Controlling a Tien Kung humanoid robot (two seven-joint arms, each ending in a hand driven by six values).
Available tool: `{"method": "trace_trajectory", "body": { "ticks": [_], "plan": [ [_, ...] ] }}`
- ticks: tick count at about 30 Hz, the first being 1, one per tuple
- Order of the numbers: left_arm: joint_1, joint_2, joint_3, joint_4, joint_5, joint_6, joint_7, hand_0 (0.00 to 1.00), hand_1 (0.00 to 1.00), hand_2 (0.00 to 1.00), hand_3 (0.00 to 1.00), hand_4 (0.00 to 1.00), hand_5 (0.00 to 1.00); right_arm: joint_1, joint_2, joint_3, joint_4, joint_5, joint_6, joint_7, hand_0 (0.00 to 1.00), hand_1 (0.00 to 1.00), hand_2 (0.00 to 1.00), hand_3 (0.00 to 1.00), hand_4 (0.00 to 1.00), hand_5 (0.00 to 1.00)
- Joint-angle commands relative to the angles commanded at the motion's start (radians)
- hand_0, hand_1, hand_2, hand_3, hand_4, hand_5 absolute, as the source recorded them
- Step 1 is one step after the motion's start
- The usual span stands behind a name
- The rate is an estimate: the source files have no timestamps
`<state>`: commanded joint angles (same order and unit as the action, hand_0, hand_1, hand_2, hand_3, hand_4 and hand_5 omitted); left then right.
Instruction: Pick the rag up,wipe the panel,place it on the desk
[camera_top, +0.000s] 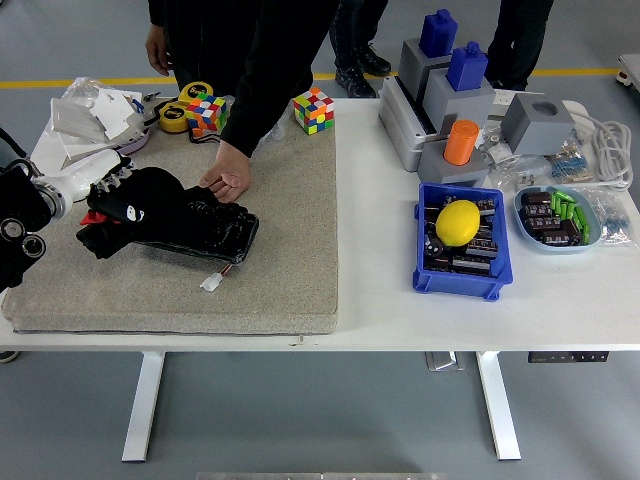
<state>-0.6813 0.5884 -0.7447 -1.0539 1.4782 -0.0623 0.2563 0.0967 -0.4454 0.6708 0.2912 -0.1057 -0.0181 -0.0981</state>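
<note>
One hand at work: wiping step.
The left hand (125, 205) grips the black rag (140, 200) at the left end of the dark panel (215, 228), which lies on the grey mat (290, 250). A person's hand (228, 180) steadies the panel's far edge. Judged next: sweep left off the panel, then set the rag on the desk (380, 300).
</note>
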Motion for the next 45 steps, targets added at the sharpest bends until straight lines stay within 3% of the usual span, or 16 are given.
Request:
{"method": "trace_trajectory", "body": {
  "ticks": [17,24,45],
  "plan": [
    [0.022,0.045,-0.062,0.079,0.006,0.017,-0.025,0.274,0.309,0.42,0.596,0.68,0.031,-0.002,0.001,0.032,0.02,-0.033,-0.004,0.002,0.731,0.683,0.684,0.59,0.998,0.507],
    [0.01,0.063,-0.077,0.097,0.003,0.021,-0.029,0.273,0.308,0.418,0.597,0.68,0.033,0.0,0.0,0.026,0.02,-0.031,-0.003,0.001,0.732,0.684,0.684,0.59,0.998,0.506],
    [-0.005,-0.004,-0.018,0.099,-0.01,0.022,-0.019,0.272,0.304,0.418,0.597,0.67,0.037,0.008,-0.003,0.02,0.026,-0.037,-0.004,0.004,0.73,0.684,0.683,0.59,0.998,0.508]
  ]
}}
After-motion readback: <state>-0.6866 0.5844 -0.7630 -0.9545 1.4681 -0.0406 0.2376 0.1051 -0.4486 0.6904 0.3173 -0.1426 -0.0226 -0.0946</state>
